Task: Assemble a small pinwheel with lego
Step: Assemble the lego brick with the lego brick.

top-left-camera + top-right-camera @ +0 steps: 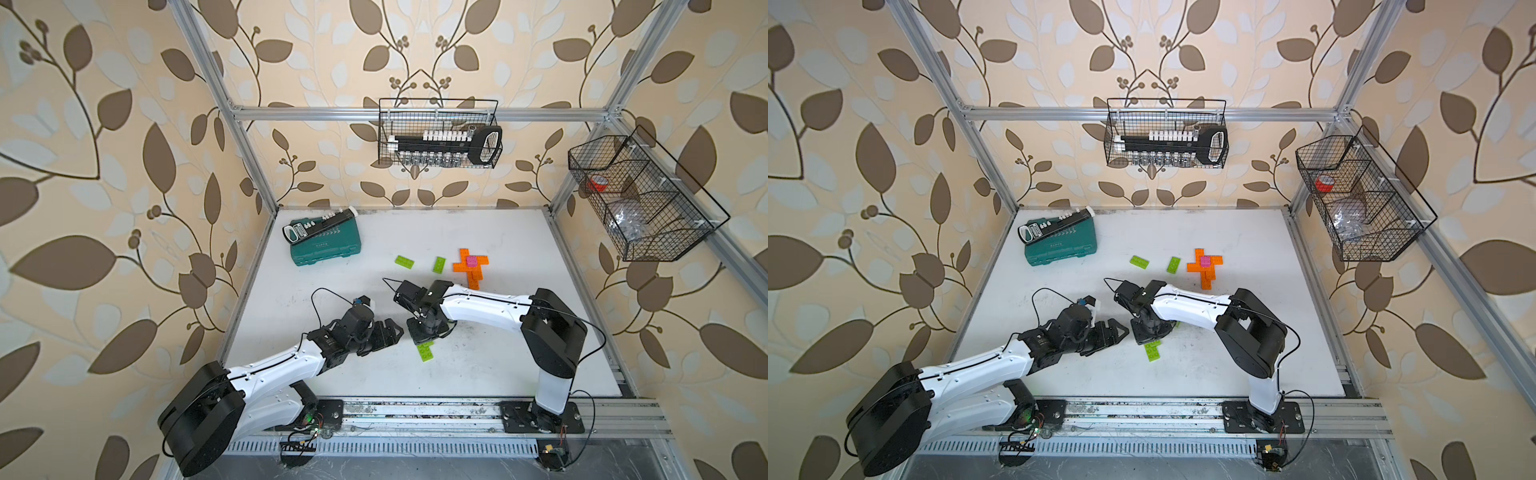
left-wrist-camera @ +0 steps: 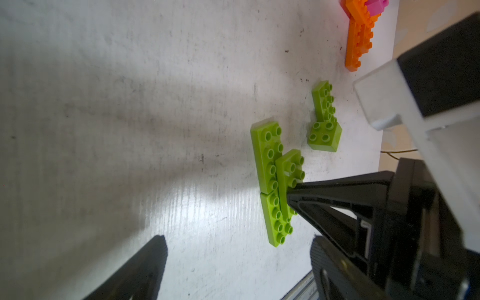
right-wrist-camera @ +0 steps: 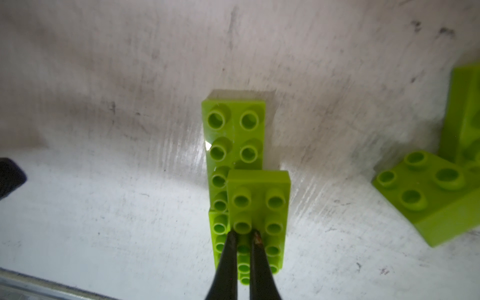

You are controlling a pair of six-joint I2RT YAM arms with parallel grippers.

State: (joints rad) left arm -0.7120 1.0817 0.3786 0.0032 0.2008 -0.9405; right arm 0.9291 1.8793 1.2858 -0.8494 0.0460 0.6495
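Two lime green lego bricks lie end to end [image 3: 235,135] on the white table, with a third green brick [image 3: 259,207] on top across their joint. My right gripper [image 3: 244,235] is shut, pointing down, its tips on that top brick's studs. In both top views the green stack [image 1: 426,352] pokes out below the right gripper [image 1: 422,332]. My left gripper [image 1: 392,330] hovers open just left of the stack, nothing between its fingers [image 2: 155,249]. A second small green cluster [image 2: 324,124] sits near. Farther back lies an orange cross [image 1: 471,270] with a pink brick [image 1: 471,261] on it.
Two loose green bricks [image 1: 404,262] [image 1: 439,264] lie left of the orange cross. A teal tool case [image 1: 326,247] with a socket rail on it sits at the back left. Wire baskets [image 1: 440,133] [image 1: 640,199] hang on the walls. A metal rail [image 1: 415,411] runs along the front.
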